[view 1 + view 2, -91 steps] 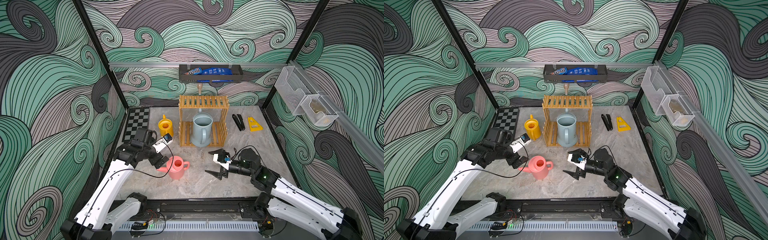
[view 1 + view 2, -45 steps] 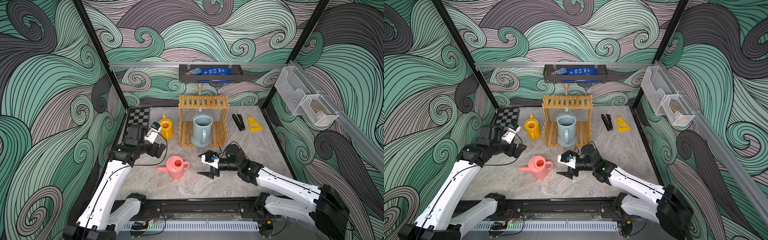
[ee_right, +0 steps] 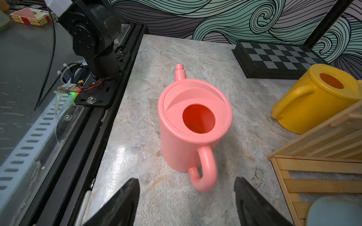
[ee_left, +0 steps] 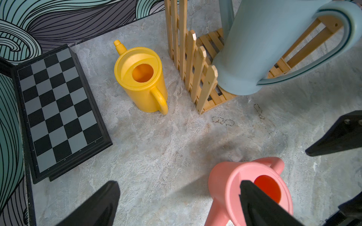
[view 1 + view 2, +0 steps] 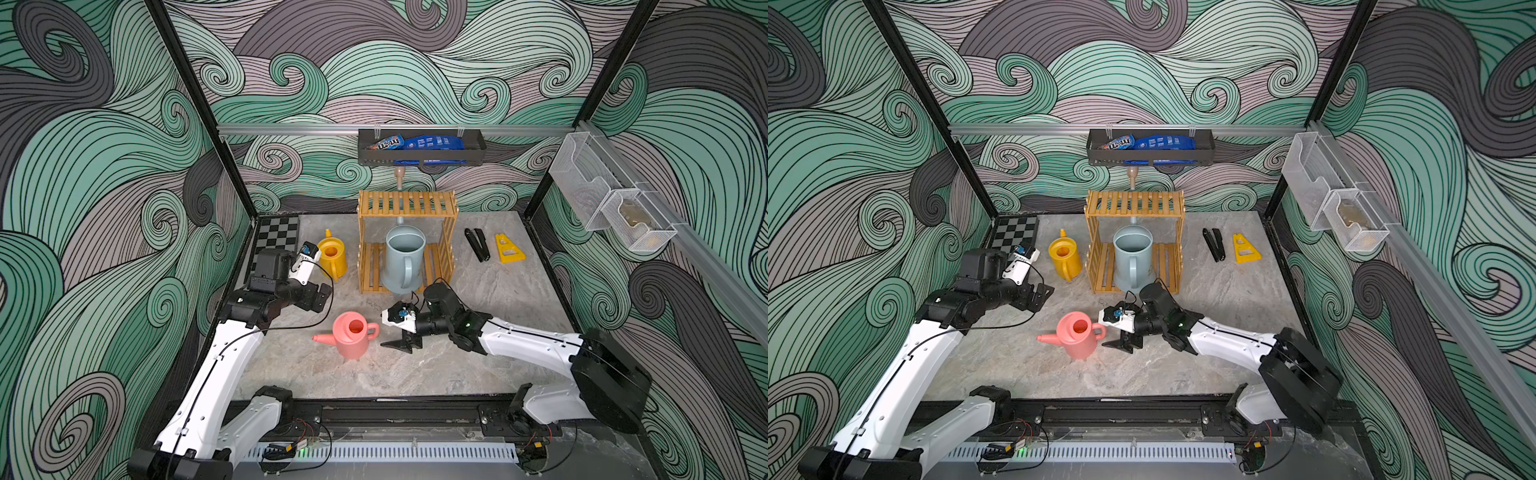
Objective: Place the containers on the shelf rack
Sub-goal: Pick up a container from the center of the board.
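Beside the pink watering can (image 5: 351, 336) on the tabletop (image 5: 498, 299), the right tool (image 5: 397, 345) has come closer than a second ago. Its jaws are open, slightly narrower, and the handle is just ahead, untouched. The left tool (image 5: 318, 296) has drawn back toward the yellow can (image 5: 332, 257), jaws wide and empty. The blue can (image 5: 405, 257) sits on the lower tier of the shelf rack (image 5: 407, 203), its spout mostly hidden by the upper slats.

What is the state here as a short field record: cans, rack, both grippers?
blue can: upright on the rack's lower shelf, handle facing front
yellow can: upright on the table, beside the rack
pink can: upright on the table, in front of the rack
cans on rack: one of three
left gripper: open, holding nothing
right gripper: open, at the pink can's handle, no grip
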Available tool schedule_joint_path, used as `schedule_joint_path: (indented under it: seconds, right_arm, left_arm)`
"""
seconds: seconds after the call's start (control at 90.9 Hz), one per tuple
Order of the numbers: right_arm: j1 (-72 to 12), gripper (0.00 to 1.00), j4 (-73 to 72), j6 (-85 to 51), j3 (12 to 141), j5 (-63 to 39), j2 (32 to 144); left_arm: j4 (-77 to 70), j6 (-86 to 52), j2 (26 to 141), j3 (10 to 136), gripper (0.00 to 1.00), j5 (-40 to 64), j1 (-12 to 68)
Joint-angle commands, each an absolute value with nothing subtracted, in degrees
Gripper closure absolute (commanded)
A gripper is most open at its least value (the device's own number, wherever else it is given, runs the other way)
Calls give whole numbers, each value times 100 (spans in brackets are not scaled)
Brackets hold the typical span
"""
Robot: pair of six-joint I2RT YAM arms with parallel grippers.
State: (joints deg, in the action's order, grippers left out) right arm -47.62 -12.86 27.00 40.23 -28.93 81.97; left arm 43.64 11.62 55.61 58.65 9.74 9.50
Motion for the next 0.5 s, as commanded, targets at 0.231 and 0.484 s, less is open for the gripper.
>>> schedule_joint_path:
  seconds: [0.231,0.484]
  right_arm:
    - [-4818,31,-1174,2958,4811,-3223,9321]
    - [-5045,43,-832,3024,5099,-3056,9683]
  left_arm:
    - [4235,1013,5546,5892,1,1134,937]
    - [4252,1020,5542,5906,1,1124,949]
